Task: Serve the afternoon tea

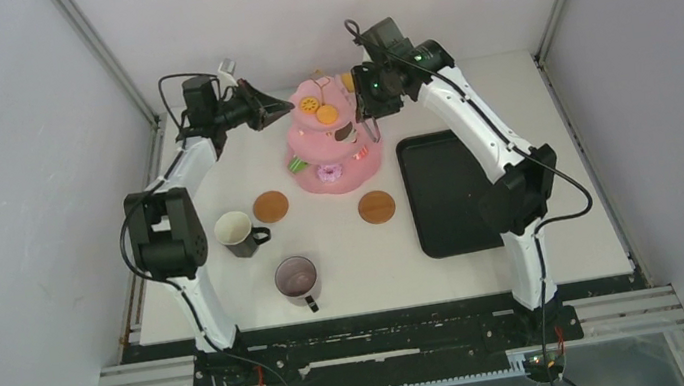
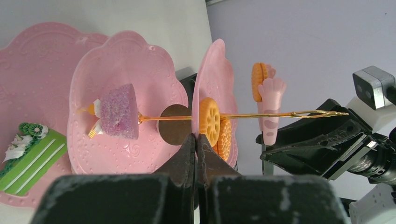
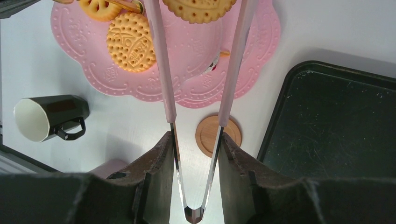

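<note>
The pink three-tier cake stand (image 1: 333,152) stands at the table's middle back with toy pastries on it. My left gripper (image 1: 287,108) is at its top tier. In the left wrist view that gripper (image 2: 196,136) is shut on the thin rim of the top tier (image 2: 208,70), below the gold handle (image 2: 280,114). My right gripper (image 3: 196,135) is shut on metal tongs (image 3: 164,93) with pink tips. A round biscuit (image 3: 198,9) sits between the tong arms above the stand; I cannot tell whether it is pinched. A dark mug, a pinkish mug and two brown coasters (image 1: 270,206) (image 1: 376,206) lie in front.
A black rectangular tray (image 1: 449,193) lies right of the stand, under the right arm. A green cake slice (image 2: 28,154) and a purple sugared pastry (image 2: 119,112) rest on the lower tiers. Grey walls close in the table on three sides.
</note>
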`<act>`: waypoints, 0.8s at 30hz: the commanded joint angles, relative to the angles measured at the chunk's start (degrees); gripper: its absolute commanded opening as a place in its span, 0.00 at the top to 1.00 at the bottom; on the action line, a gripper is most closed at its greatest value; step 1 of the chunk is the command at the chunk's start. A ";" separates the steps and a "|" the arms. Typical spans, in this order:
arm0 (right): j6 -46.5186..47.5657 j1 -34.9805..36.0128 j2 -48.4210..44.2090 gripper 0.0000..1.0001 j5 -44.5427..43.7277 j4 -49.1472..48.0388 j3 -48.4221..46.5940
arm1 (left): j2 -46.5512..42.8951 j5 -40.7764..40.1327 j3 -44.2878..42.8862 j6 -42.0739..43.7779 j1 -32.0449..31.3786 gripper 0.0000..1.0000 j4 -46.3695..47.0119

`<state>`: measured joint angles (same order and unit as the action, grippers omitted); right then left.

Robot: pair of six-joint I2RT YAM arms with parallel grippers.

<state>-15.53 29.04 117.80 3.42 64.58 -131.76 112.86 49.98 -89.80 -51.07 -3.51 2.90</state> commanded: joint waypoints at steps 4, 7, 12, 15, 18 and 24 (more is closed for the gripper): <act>1.47 0.54 0.40 0.84 0.33 -1.29 -3.07 | -0.28 4.17 -2.93 -1.90 -1.24 0.93 5.01; 1.47 0.43 0.36 0.85 0.36 -1.30 -3.03 | 0.05 4.23 -2.84 -1.85 -1.77 0.84 4.82; 1.53 0.48 0.36 0.85 0.52 -1.38 -2.97 | 0.11 3.85 -2.77 -0.57 -2.49 0.74 2.65; 1.47 0.41 0.52 0.85 0.62 -1.43 -3.08 | -0.26 3.01 -2.73 1.07 -2.50 0.71 -0.07; 1.46 0.50 0.72 0.85 0.70 -1.47 -3.11 | -0.66 2.12 -2.66 3.47 -2.51 0.68 -3.34; 1.44 0.63 1.13 0.85 0.84 -1.56 -3.51 | -2.49 -0.61 0.10 5.62 -2.12 0.63 -5.71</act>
<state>-15.27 29.10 118.78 3.77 64.58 -131.76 113.27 50.96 -89.78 -48.40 -5.72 -1.45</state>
